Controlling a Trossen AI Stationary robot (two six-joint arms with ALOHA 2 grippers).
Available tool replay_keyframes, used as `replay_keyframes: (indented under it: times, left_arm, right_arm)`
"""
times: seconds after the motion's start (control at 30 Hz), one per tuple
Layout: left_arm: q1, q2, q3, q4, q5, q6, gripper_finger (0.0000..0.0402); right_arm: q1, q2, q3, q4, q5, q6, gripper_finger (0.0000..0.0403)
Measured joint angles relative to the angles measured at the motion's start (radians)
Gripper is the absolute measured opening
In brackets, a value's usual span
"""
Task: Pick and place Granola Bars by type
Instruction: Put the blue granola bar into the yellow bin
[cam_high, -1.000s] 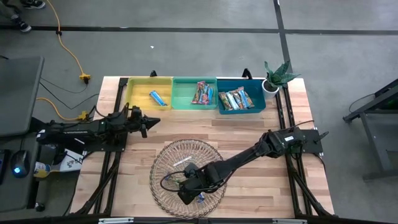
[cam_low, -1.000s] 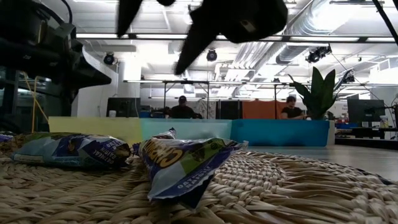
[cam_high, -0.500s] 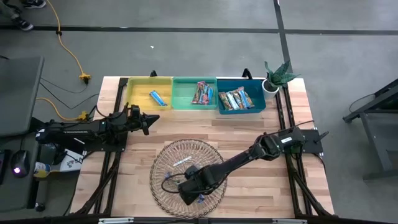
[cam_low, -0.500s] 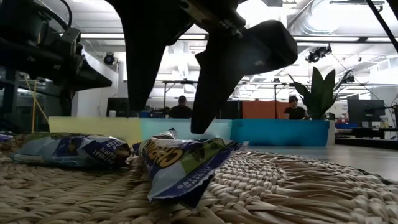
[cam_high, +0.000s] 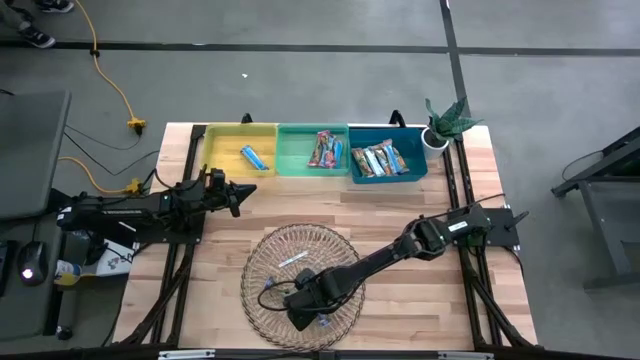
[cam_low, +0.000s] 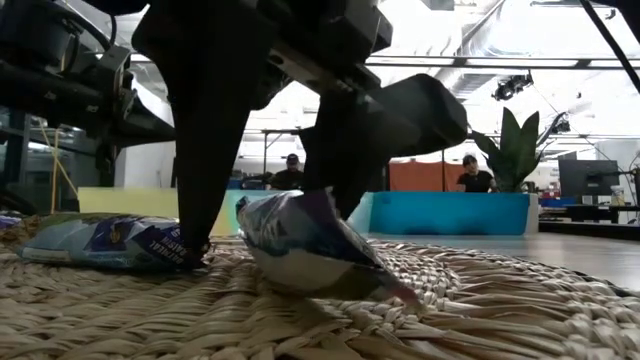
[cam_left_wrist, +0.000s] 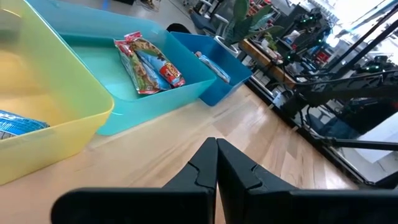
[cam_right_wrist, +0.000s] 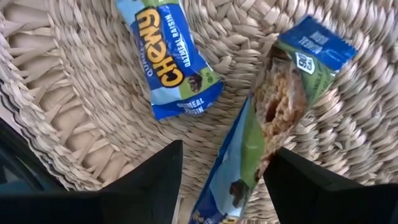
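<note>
The right gripper (cam_low: 270, 215) is down inside the round woven wicker basket (cam_high: 262, 262) near the front edge of the wooden table (cam_high: 400, 210), its two dark fingers (cam_right_wrist: 149, 180) spread wide and straddling a blue-and-green foil-wrapped granola bar (cam_right_wrist: 239, 165). In the low view that bar is tipped up between the fingers, though the jaws do not look closed on it yet. A second bar, in a light blue wrapper (cam_right_wrist: 171, 59), lies just beside it on the weave.

The step in hand looks like the pick. The next move calls for closing squarely on the tilted wrapper, lifting clear of the basket rim, then carrying it to the matching bin along the back edge: yellow plastic bin (cam_high: 228, 140), green plastic bin (cam_high: 295, 165) or blue plastic bin (cam_high: 415, 135).

The left gripper (cam_left_wrist: 216, 163) waits near the left edge, pressed together and empty.
</note>
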Motion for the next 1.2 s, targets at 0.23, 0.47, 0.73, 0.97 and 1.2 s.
replay_keyframes:
  times: [0.23,0.47,0.73,0.97,1.2]
  left_arm:
    - [0.0,0.0,0.0,0.0,0.0,0.0,0.0]
    - [0.0,0.0,0.0,0.001,0.004,0.0,0.0]
    - [0.0,0.0,0.0,0.001,0.005,0.0,0.0]
    - [0.0,0.0,0.0,0.001,0.006,0.0,0.0]
    - [0.0,0.0,0.0,0.001,0.007,-0.003,0.0]
  right_arm:
    - [-0.002,0.007,0.0,-0.003,0.012,0.011,0.0197]
    - [-0.002,0.007,0.0,-0.016,0.027,0.027,0.0161]
    - [-0.004,0.007,0.0,-0.016,0.025,0.022,0.0099]
    - [-0.006,0.007,0.0,-0.015,0.018,0.01,0.0069]
    - [-0.006,0.006,0.0,-0.015,0.017,0.003,0.0032]
